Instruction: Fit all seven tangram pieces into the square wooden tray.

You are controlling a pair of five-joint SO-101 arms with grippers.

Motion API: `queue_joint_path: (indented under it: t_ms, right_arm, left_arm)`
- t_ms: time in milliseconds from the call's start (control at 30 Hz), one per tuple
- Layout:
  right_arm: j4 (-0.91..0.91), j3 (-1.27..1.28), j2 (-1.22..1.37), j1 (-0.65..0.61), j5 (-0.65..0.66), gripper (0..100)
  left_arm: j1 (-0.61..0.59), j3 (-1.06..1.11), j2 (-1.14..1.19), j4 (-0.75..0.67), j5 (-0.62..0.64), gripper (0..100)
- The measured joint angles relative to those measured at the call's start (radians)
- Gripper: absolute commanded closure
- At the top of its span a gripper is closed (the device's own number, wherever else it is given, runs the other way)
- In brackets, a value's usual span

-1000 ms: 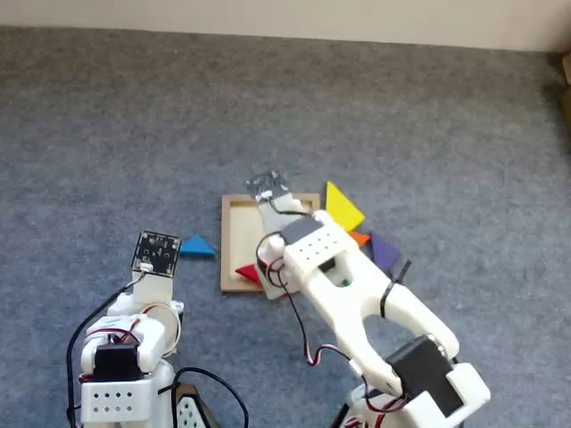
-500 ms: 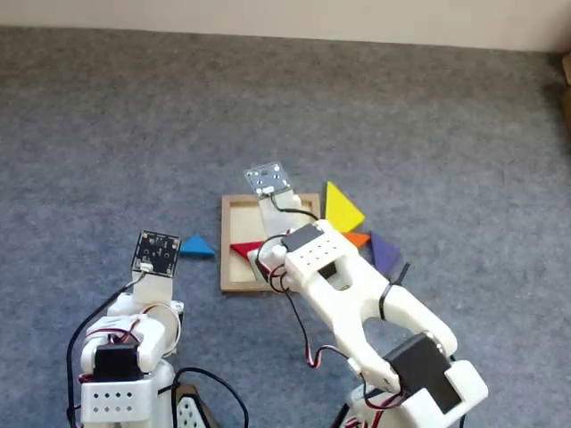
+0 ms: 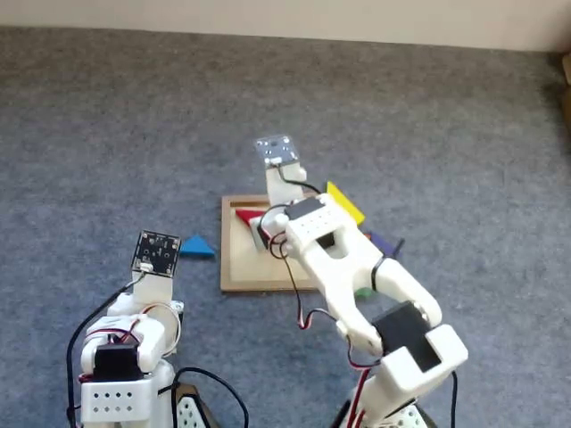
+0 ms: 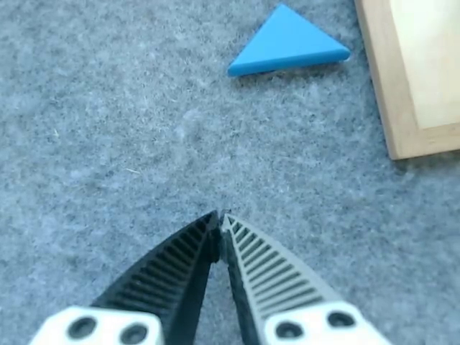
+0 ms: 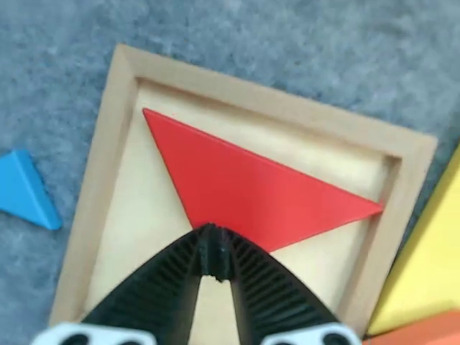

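- Resting flat inside the tray, the red triangle has one tip close to a corner. Its long edge runs near one wall, a little askew, with a strip of tray floor between.
- Right gripper hangs over the tray, jaws closed with the tips together at the triangle's nearest corner. Whether they pinch the wood or only touch it, I cannot tell.
- Blue triangle lies on the carpet near the tray's outer rim. The left gripper hovers over carpet near it, jaws closed on nothing.
- Yellow triangle, orange piece and purple piece lie outside the tray on its other side, the yellow one right against the rim.
- Judging from this, one piece is in, and it may want squaring against the wall. The others are yet to be placed, so the task is at an early stage.
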Motion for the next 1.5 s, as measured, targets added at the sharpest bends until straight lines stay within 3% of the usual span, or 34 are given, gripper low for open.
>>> queue_joint_path:
  t_ms: [200, 467, 667, 1100, 1500]
  right_arm:
    - [0.003, -0.103, 0.081, 0.003, 0.117, 99.4]
    - [0.015, -0.161, 0.120, 0.006, 0.130, 99.4]
    - [0.110, -0.153, -0.005, 0.029, 0.132, 98.5]
    - [0.322, -0.153, -0.158, 0.226, 0.132, 79.1]
    - [0.267, -0.153, -0.064, 0.290, -0.081, 70.1]
  left_arm:
    - [0.000, 0.000, 0.000, 0.000, 0.000, 96]
    - [0.000, 0.000, 0.000, 0.000, 0.000, 96]
    - [0.000, 0.000, 0.000, 0.000, 0.000, 96]
    - [0.000, 0.000, 0.000, 0.000, 0.000, 96]
    - [0.000, 0.000, 0.000, 0.000, 0.000, 96]
